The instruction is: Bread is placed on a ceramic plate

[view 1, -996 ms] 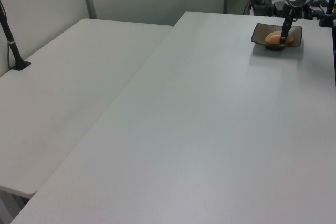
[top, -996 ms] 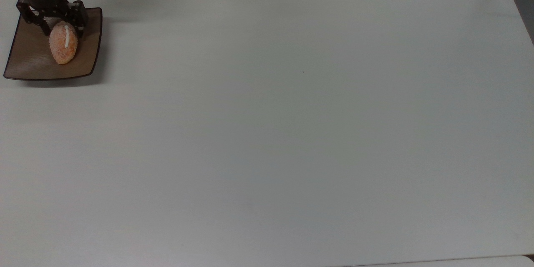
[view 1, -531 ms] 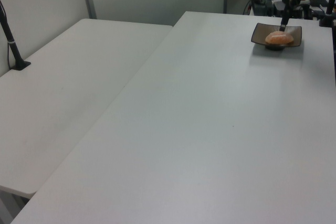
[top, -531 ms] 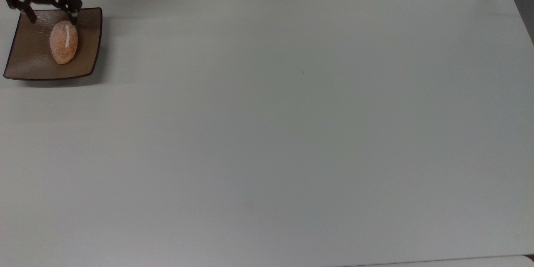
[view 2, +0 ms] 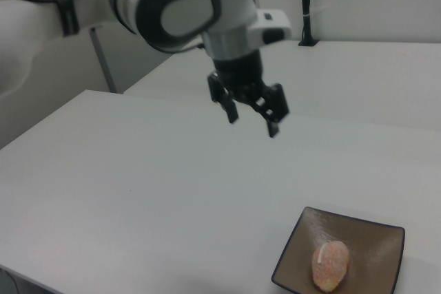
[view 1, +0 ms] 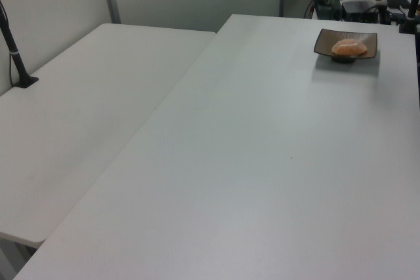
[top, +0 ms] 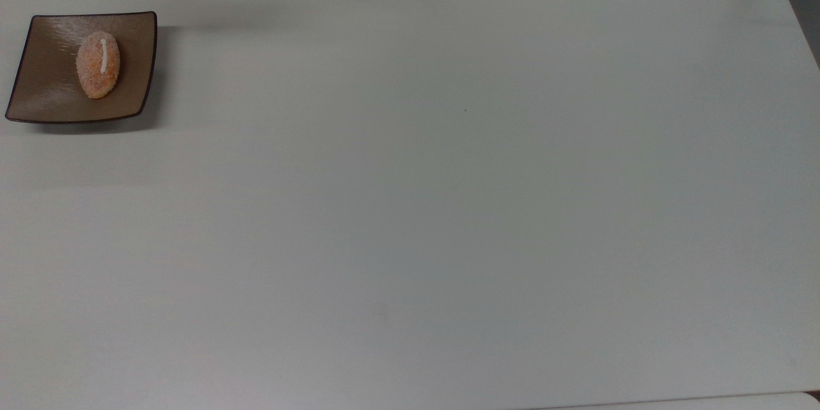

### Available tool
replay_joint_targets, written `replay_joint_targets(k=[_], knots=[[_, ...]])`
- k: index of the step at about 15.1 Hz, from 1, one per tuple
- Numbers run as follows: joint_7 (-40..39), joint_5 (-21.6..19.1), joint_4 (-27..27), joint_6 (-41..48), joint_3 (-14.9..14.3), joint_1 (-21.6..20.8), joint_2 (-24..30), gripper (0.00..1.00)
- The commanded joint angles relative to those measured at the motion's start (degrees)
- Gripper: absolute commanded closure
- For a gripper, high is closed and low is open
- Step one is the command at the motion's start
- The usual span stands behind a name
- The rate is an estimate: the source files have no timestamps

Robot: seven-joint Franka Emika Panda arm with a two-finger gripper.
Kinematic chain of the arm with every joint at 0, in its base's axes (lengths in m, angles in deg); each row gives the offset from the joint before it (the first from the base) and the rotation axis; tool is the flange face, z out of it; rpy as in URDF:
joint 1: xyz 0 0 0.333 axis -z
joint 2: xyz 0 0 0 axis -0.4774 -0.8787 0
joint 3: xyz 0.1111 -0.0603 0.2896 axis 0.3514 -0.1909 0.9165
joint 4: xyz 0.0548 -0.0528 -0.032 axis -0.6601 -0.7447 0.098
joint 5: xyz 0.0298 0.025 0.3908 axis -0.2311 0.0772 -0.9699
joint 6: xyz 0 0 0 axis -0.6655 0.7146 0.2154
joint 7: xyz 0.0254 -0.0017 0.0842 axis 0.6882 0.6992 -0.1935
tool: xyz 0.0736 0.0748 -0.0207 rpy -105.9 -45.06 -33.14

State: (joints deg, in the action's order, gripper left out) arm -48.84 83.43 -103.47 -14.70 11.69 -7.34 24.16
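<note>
Bread [top: 98, 65] lying on ceramic plate [top: 48, 93], upper left of top view. Pincer [view 2: 252, 116] being held open, empty, well above. Placement judged done.

The top view looks straight down on the table [top: 448, 205] from high up. The left view looks along it from the end far from the plate [view 1: 346, 44] — the right view sits close beside the plate [view 2: 344, 256]. All share the plate.

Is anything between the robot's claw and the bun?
No, nothing visible is. The claw hangs open in the air, up and away from the plate. The bun lies on that plate already, with only bare table below the claw.
</note>
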Motion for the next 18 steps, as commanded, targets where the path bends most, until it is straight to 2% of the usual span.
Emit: replay_joint_targets(k=[1,3,6,10,13,15,18], knots=[[8.7,-0.6,2.7,8.3,-0.4,-6.8,2.5,0.0],[13.5,-0.6,2.9,11.4,0.5,-11.2,3.9,0.0],[19.5,-0.9,2.7,11.4,4.0,-15.4,4.7,0.0],[21.3,-2.1,1.4,10.3,8.2,-17.5,4.3,0.0],[20.5,-1.9,-1.4,4.1,8.6,-20.7,4.1,0.0],[19.6,-1.6,-3.1,-0.8,8.6,-21.3,3.3,0.0],[15.1,-1.3,-3.6,-3.3,7.7,-22.0,2.1,0.0]])
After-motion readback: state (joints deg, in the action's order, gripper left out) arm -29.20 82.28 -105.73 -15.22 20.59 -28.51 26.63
